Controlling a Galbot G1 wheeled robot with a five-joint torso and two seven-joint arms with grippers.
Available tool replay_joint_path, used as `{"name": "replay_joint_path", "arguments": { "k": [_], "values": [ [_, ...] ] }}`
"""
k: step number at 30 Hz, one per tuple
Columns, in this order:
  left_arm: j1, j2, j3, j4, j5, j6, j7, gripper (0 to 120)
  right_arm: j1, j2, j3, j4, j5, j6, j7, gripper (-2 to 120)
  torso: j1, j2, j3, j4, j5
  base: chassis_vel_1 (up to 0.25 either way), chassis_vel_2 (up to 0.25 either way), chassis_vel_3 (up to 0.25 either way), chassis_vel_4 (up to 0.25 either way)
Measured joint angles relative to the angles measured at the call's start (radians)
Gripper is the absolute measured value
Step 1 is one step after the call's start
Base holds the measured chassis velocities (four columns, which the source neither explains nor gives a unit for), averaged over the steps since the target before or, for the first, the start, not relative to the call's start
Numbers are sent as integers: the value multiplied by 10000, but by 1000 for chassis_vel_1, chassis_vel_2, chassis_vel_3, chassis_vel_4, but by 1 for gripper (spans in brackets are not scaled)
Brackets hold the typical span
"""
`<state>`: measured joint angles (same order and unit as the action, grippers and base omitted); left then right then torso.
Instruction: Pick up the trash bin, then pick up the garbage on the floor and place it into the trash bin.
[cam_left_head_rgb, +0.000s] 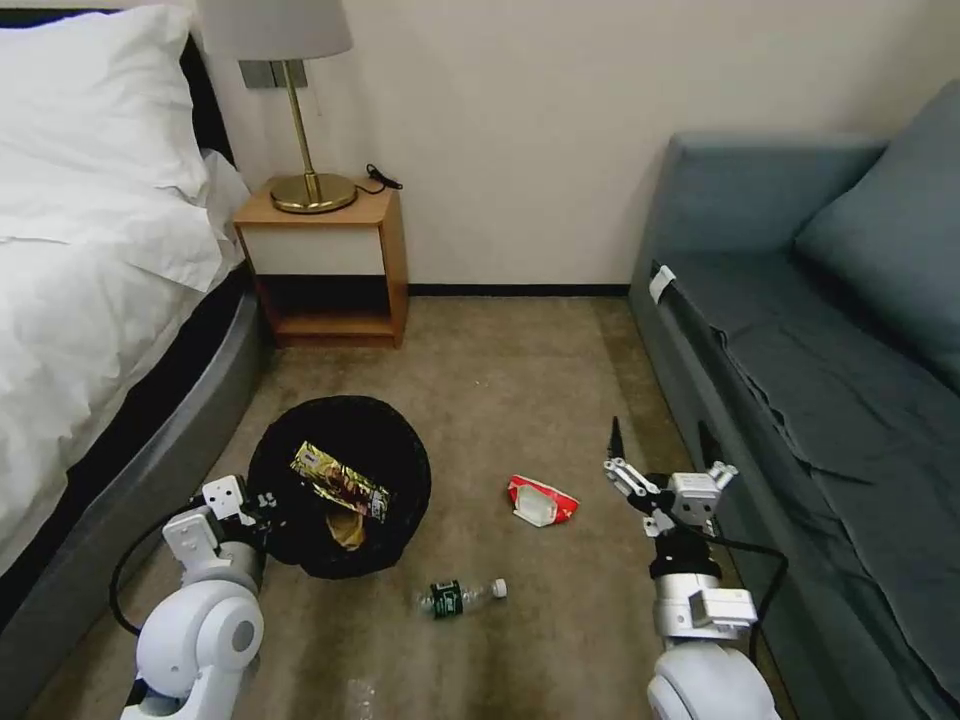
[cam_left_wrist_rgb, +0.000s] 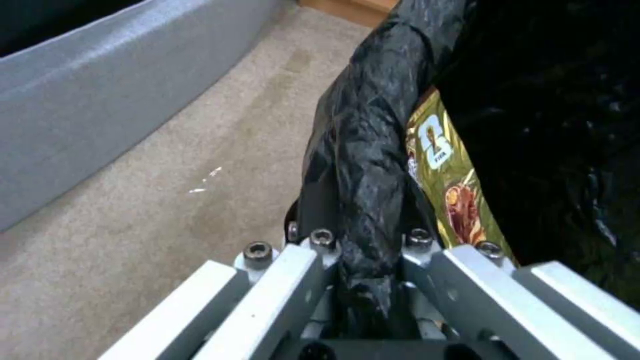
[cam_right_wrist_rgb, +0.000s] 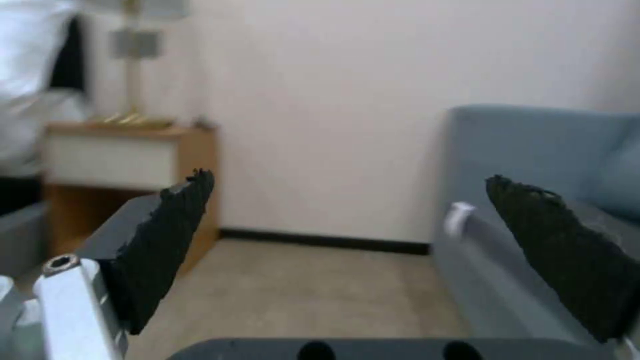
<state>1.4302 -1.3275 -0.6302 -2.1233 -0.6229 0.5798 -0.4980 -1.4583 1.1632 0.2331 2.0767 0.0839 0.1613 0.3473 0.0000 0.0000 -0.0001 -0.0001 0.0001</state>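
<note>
Left gripper (cam_left_head_rgb: 262, 503) clamped on the near rim of the trash bin (cam_left_head_rgb: 340, 483), black liner pinched between its fingers (cam_left_wrist_rgb: 320, 240); gold snack wrapper (cam_left_head_rgb: 340, 481) and brown paper scrap (cam_left_head_rgb: 346, 528) inside the bin. Clear green-labelled bottle (cam_left_head_rgb: 460, 596) on the carpet (cam_left_head_rgb: 500, 380) just right of the bin, red-and-white wrapper (cam_left_head_rgb: 541, 500) farther right. Right gripper (cam_left_head_rgb: 662, 447) beyond that wrapper, raised beside the grey-blue sofa (cam_left_head_rgb: 800, 330), fingers (cam_right_wrist_rgb: 167, 240) spread wide apart, nothing between.

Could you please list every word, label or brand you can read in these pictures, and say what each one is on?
"FIFA": on the gold wrapper inside the trash bin, whose rim the left gripper grips.
Green label on the bottle: too small to read.
Red-and-white wrapper: no print legible.
Nothing else is readable.
</note>
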Motion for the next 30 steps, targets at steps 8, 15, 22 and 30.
{"name": "replay_joint_path", "arguments": {
  "k": [8,15,22,30],
  "values": [
    [-26,-73,51,189,79,0,3,3,1228,-2221,-1023,-979,2010,-1451,-1366,100,1,-1,1,0,-3,0,0,0,0],
    [6,-207,104,224,218,0,2,3,2084,-2613,-1605,-974,4150,-3719,-275,100,1,0,1,0,0,0,0,0,0],
    [-20,-184,79,130,201,18,-11,3,3244,-3104,-1892,-1136,4080,-4818,-2131,100,1,0,2,1,0,0,0,0,0],
    [-39,-231,80,85,247,75,-43,3,4773,-3706,-3937,-2427,3721,-4825,-4190,100,1,0,2,1,0,0,0,0,0]
  ]
}}
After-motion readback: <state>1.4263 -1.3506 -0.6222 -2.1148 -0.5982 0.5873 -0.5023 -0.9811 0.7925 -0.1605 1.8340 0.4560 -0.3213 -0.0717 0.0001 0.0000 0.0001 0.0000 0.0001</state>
